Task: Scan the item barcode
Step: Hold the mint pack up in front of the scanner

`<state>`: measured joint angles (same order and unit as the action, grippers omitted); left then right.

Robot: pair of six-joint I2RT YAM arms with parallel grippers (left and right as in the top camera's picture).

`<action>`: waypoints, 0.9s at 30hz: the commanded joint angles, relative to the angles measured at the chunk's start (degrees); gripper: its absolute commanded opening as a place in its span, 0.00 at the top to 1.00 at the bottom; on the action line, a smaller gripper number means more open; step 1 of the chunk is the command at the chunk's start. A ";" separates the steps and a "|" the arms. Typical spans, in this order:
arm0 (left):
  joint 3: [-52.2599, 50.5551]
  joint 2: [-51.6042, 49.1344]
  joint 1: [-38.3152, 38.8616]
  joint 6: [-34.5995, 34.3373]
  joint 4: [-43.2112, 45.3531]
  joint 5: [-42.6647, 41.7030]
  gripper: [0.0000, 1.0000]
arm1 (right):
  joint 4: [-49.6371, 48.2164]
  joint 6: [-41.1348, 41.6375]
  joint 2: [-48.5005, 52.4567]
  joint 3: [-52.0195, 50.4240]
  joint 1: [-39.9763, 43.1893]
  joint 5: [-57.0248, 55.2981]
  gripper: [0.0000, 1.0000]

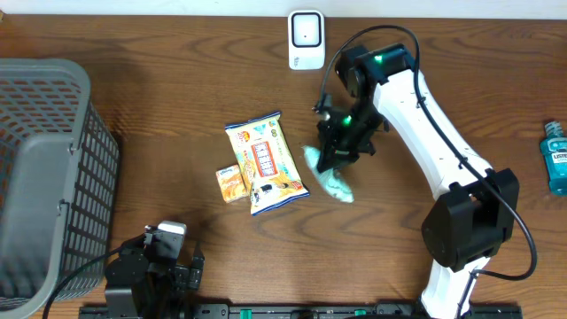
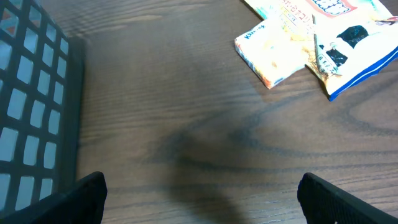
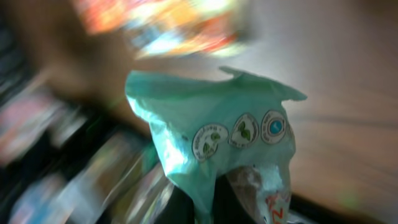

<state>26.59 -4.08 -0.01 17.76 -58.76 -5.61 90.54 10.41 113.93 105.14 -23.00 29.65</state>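
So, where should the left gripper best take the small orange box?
Probably its near and far ends, from above: the small orange box lies flat, and the snack packet lies against its right edge, leaving no room for a finger there.

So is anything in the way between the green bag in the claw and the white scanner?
Nothing visible is. The right claw holds the green bag, and only bare table lies between it and the white scanner. The yellow snack bag and the little orange box lie off to one side.
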 commanded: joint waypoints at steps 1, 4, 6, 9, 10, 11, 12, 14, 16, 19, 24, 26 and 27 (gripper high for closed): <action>-0.11 0.04 -0.31 -0.74 -0.11 0.28 0.02 | -5.40 15.43 -0.79 0.04 -1.81 -27.93 0.99; -0.11 0.04 -0.31 -0.74 -0.11 0.28 0.02 | -12.46 13.07 -0.79 0.04 -2.29 -34.29 0.99; -0.11 0.04 -0.31 -0.74 -0.11 0.28 0.02 | -18.99 9.33 -0.76 0.04 -2.29 -36.92 0.99; -0.11 0.04 -0.31 -0.74 -0.11 0.28 0.02 | -28.26 2.36 0.02 0.02 -2.67 -38.34 0.99; -0.11 0.04 -0.31 -0.74 -0.11 0.28 0.02 | -30.18 0.24 0.28 0.02 -2.84 -38.29 0.99; -0.11 0.04 -0.31 -0.74 -0.11 0.28 0.02 | -32.59 -2.03 0.44 0.02 -3.02 -38.34 0.99; -0.11 0.04 -0.31 -0.74 -0.11 0.28 0.02 | -34.49 -3.39 0.70 0.02 -3.19 -38.34 0.99; -0.11 0.04 -0.31 -0.74 -0.11 0.28 0.02 | -38.38 -5.53 0.96 0.02 -3.23 -38.36 0.99; -0.11 0.04 -0.31 -0.74 -0.13 0.28 0.02 | -41.27 -7.34 1.22 0.02 -3.19 -38.62 0.99; -0.11 0.04 -0.31 -0.74 -0.11 0.28 0.02 | -45.94 -9.62 2.49 0.02 -3.19 -40.70 0.99; -0.11 0.04 -0.31 -0.74 -0.11 0.28 0.02 | -53.79 -14.23 6.51 0.24 -3.04 -42.75 0.99; -0.11 0.04 -0.31 -0.74 -0.11 0.28 0.02 | -55.89 -14.38 8.17 0.92 -2.73 -44.92 0.99; -0.11 0.04 -0.31 -0.74 -0.11 0.28 0.02 | -56.85 -14.43 8.85 1.25 -2.58 -45.79 0.99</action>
<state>26.59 -4.08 -0.01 17.76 -58.78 -5.61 35.14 -1.08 120.36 104.95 -25.96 -11.81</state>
